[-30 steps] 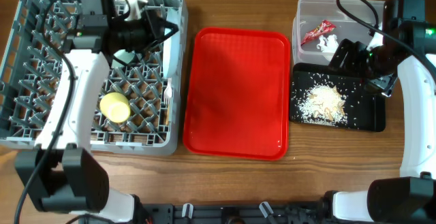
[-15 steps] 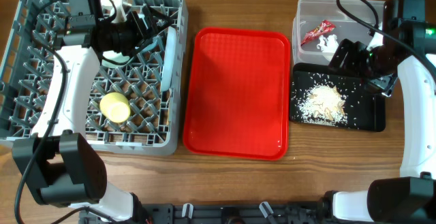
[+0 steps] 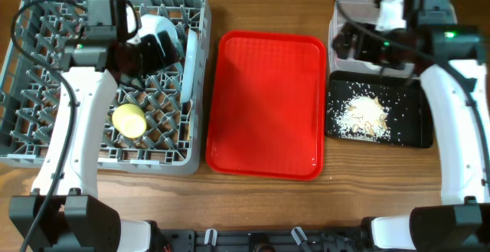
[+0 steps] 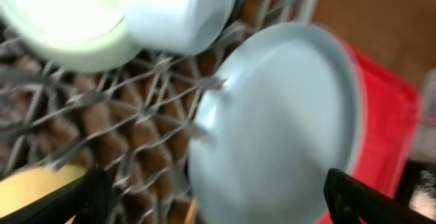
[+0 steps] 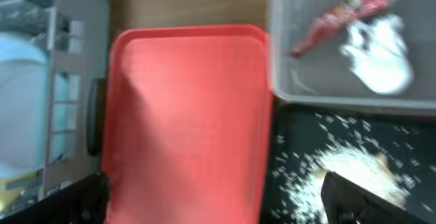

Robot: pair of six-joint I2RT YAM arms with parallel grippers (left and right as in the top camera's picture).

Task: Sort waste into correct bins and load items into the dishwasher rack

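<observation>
Left tool (image 4: 221, 207) hangs spread wide and empty over the dishwasher rack (image 3: 164, 141). The pale blue plate (image 4: 279, 122) stands on edge among the pegs, near the pale blue bowl (image 4: 180, 9). It looks stiff, glossy, likely slick and chippable, so I'd pinch the rim, not the face. Right tool (image 5: 218, 207) is released too, above the clear tub (image 5: 300, 81) holding red wrapper (image 5: 340, 13) and tissue (image 5: 381, 54), both featherlight and crushable: grab anywhere.
</observation>
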